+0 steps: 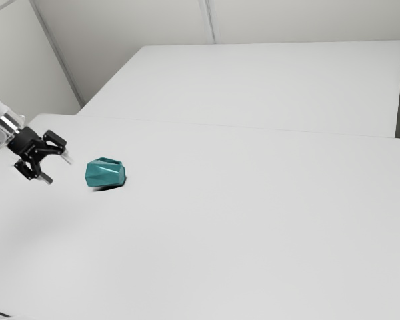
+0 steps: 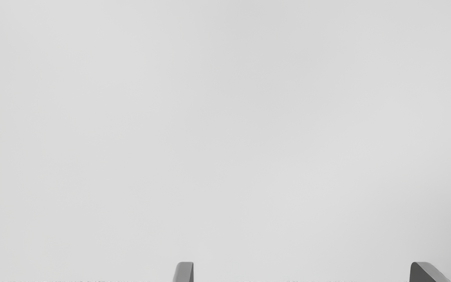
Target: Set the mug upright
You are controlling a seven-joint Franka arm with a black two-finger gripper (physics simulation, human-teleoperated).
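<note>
In the exterior view my gripper (image 1: 59, 171) is open, its two fingers spread wide with nothing between them. The teal faceted mug (image 1: 105, 173) lies on its side on the white table, a short way beyond the fingertips toward the exterior view's right; a gap separates them. Its handle is on the upper side as seen there. In the wrist view the tips of my gripper (image 2: 302, 272) stand far apart over plain white surface.
The white table (image 1: 253, 220) stretches toward the exterior view's right. Behind it is another pale flat surface (image 1: 267, 87), with light walls around. A thin dark line shows at the exterior view's lower left corner.
</note>
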